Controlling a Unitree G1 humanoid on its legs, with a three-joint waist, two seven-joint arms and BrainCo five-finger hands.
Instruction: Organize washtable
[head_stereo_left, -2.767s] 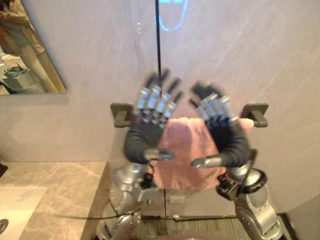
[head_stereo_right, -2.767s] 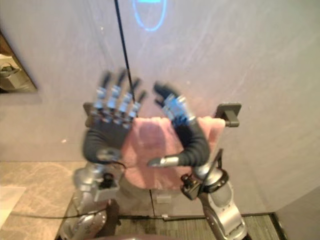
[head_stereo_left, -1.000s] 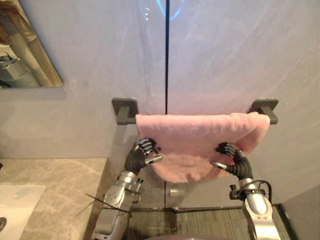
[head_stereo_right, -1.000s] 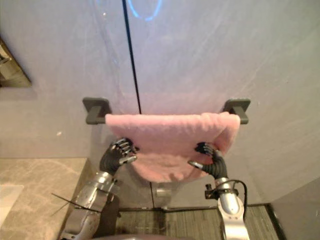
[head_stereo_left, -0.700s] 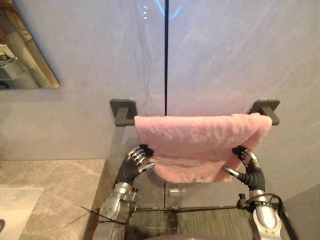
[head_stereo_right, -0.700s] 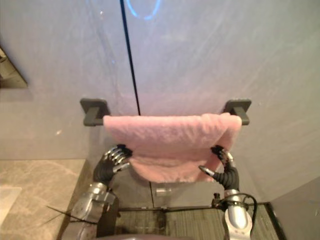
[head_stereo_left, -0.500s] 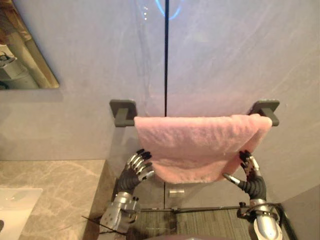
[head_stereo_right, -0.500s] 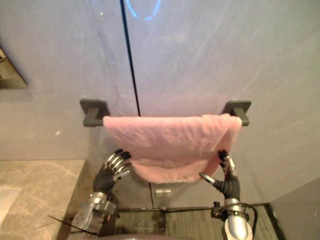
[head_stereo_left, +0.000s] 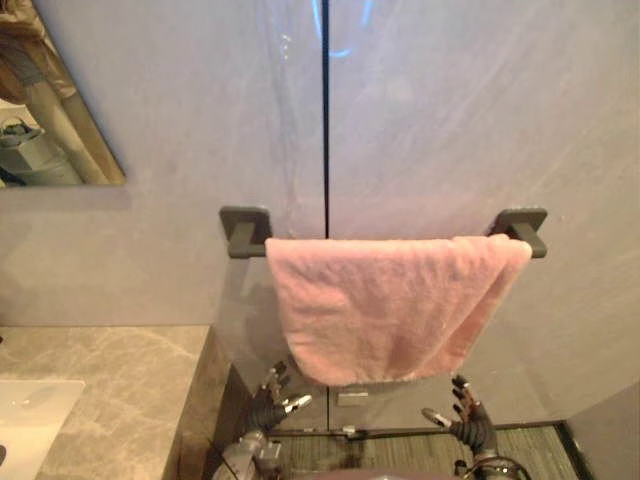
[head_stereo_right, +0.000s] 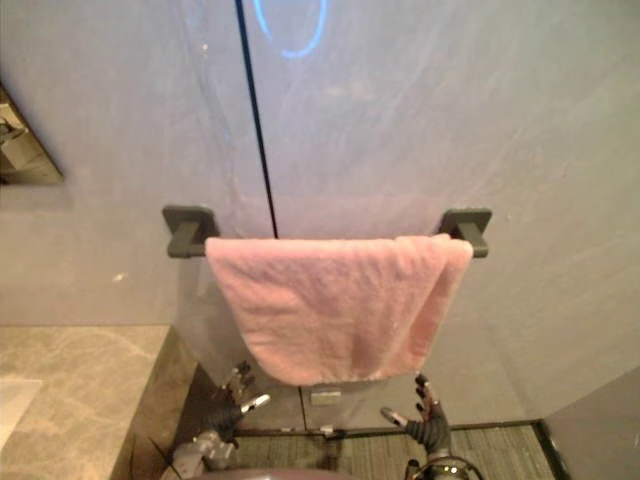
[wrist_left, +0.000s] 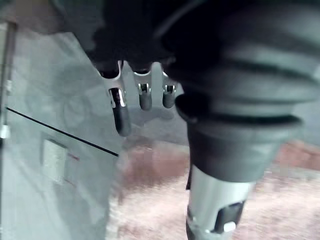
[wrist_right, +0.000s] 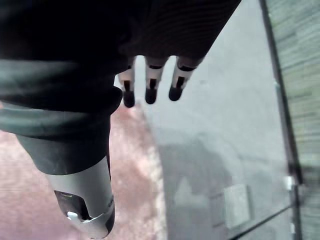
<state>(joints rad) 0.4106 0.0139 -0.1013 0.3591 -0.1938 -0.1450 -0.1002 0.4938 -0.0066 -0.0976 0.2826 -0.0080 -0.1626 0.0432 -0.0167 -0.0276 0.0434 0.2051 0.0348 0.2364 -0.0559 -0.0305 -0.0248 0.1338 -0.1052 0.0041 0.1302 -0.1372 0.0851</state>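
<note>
Towel (head_stereo_left: 385, 305), pink, hangs draped over the dark wall rail (head_stereo_left: 245, 232), right end bunched at the bracket, lower edge loose. Left hand (head_stereo_left: 266, 408) is below the towel's left lower corner, fingers (wrist_left: 120, 114) straight, holding nothing, clear of the cloth. Right hand (head_stereo_left: 468, 428) is below the right corner, fingers likewise extended and empty. Stone counter (head_stereo_left: 110, 375) with a white basin (head_stereo_left: 30, 405) is at the left, under a mirror (head_stereo_left: 55, 120).

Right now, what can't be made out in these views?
Towel rail: its bar lies under the pink towel in both eye views; the end mounts show.
Towel's back layer: hidden behind its front layer, so evenness is unknown.
Sink: cut off by the left eye view's lower left corner.
Mirror: cut off by the upper left edge.
</note>
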